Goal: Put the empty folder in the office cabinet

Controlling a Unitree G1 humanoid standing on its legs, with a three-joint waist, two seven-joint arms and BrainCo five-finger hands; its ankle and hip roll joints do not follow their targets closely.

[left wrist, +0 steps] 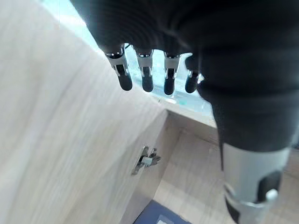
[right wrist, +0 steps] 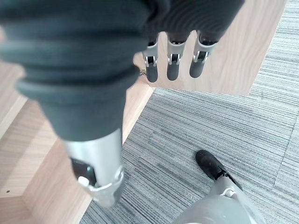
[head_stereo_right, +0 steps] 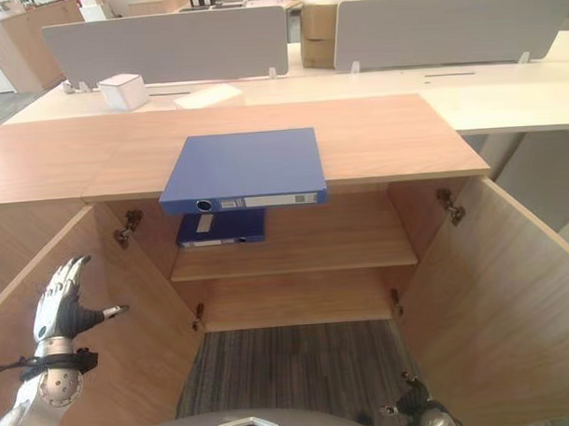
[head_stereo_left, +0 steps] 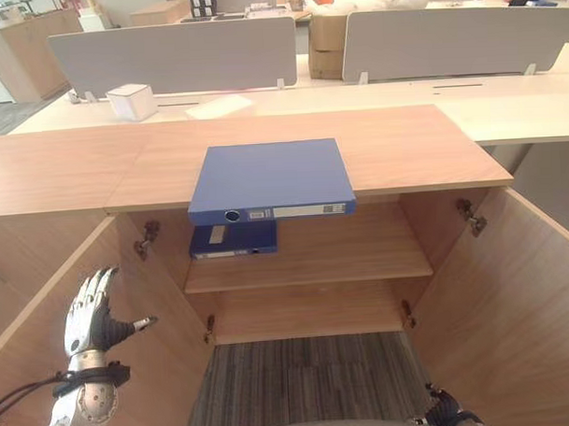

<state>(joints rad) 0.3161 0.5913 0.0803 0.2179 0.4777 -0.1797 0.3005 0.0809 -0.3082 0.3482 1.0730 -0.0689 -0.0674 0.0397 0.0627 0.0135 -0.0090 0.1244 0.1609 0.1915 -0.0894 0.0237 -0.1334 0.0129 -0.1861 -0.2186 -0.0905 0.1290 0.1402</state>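
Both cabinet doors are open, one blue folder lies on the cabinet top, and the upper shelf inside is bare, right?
Not quite: the upper shelf is not bare. A second blue folder lies on it at its left end, as the left eye view shows. The rest stands: both cabinet doors are open and one blue folder lies on the cabinet top.

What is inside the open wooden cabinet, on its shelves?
Inside the open wooden cabinet, a second blue folder lies flat on the upper shelf. The blue lever-arch folder on top overhangs the front edge, hiding that folder's rear part. The lower shelf looks bare.
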